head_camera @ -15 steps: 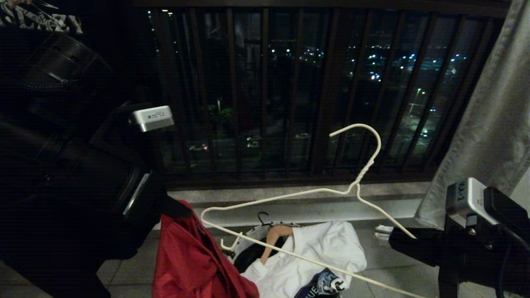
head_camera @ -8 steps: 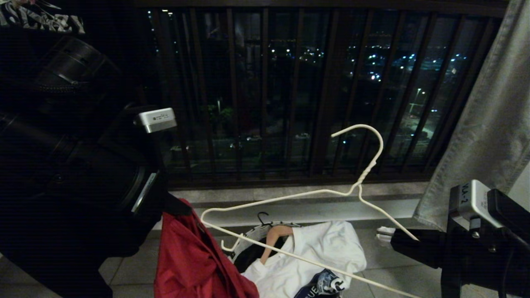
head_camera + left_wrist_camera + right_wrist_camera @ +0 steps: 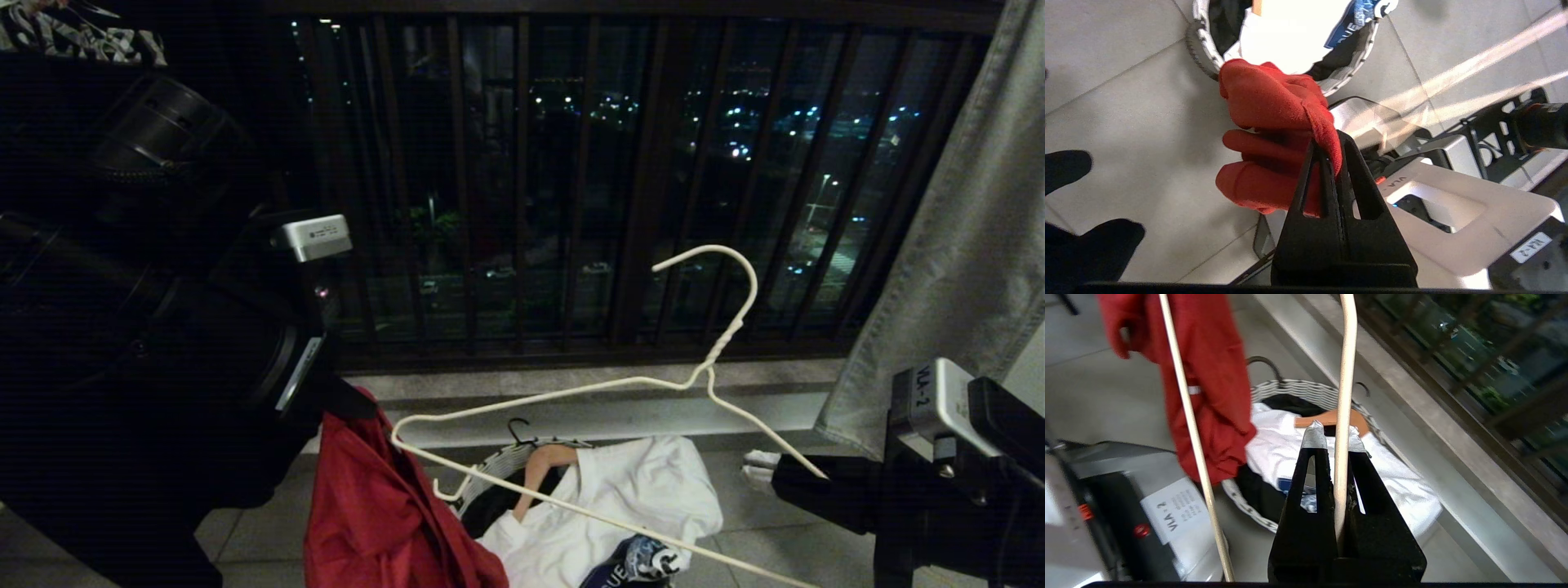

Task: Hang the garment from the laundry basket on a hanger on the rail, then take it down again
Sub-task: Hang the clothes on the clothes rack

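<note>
The red garment hangs bunched from my left gripper, which is shut on a fold of it above the floor beside the laundry basket. My right gripper is shut on one shoulder wire of the white hanger, holding it tilted in the air with its hook up. The hanger's other shoulder end reaches the garment's top edge. In the right wrist view the wire runs between the taped fingertips, and the garment hangs behind the lower bar. The rail is out of view.
A white T-shirt and a wooden hanger lie in the basket. Dark window railing bars and a stone ledge stand behind it. A grey curtain hangs at the right. The robot's base is under the left gripper.
My left wrist has shifted slightly to the right with the garment. The hanger's free shoulder end has sunk a little toward the garment. The right gripper has barely moved.
</note>
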{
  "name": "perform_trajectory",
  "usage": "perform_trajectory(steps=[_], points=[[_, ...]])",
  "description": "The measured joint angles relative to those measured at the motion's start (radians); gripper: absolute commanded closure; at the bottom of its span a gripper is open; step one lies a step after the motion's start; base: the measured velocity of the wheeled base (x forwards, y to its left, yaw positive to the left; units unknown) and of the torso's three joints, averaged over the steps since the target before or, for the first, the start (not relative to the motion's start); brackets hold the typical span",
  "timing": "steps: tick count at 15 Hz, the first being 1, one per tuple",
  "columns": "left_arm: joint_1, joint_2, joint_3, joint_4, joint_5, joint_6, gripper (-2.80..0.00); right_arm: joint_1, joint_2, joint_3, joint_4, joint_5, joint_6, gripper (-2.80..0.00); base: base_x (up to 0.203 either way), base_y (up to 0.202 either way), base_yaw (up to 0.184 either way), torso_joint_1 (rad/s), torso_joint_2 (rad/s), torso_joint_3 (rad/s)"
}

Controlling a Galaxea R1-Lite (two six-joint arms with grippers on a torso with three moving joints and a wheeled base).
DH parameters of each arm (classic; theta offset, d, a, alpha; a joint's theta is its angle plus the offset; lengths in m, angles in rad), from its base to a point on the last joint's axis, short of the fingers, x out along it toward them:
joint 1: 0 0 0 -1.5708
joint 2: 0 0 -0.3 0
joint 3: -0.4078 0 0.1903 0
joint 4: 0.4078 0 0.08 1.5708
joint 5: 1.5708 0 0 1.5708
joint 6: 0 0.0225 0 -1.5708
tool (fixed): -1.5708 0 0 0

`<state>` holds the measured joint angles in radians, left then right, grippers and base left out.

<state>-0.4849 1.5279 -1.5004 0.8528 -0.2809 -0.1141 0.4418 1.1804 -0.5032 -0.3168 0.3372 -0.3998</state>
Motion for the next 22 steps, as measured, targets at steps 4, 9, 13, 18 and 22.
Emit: perform_trajectory(steps=[4, 9, 13, 18, 22], points=[[-0.011, 0.008, -0.010, 0.000, -0.002, -0.012, 0.00, 0.036, 0.009, 0.010, 0.000, -0.001, 0.000, 0.00, 0.000, 0.000, 0.000, 0.000, 0.00, 0.000], [-0.068, 0.000, 0.000, 0.001, -0.003, -0.030, 0.00, 0.041, 0.018, 0.004, -0.003, -0.002, -0.001, 0.00, 0.000, 0.000, 0.000, 0.000, 0.00, 0.000], [-0.128, -0.017, 0.023, 0.004, -0.001, -0.040, 0.00, 0.040, 0.019, -0.002, -0.003, -0.024, -0.001, 0.00, 0.000, 0.000, 0.000, 0.000, 0.00, 0.000], [-0.176, -0.056, 0.032, 0.005, 0.001, -0.063, 0.00, 0.037, 0.019, -0.005, -0.018, -0.048, -0.004, 0.00, 0.000, 0.000, 0.000, 0.000, 0.00, 0.000], [-0.204, -0.068, 0.068, 0.005, 0.035, -0.045, 0.00, 0.018, 0.011, -0.006, -0.022, -0.049, -0.012, 0.00, 0.000, 0.000, 0.000, 0.000, 0.00, 0.000]])
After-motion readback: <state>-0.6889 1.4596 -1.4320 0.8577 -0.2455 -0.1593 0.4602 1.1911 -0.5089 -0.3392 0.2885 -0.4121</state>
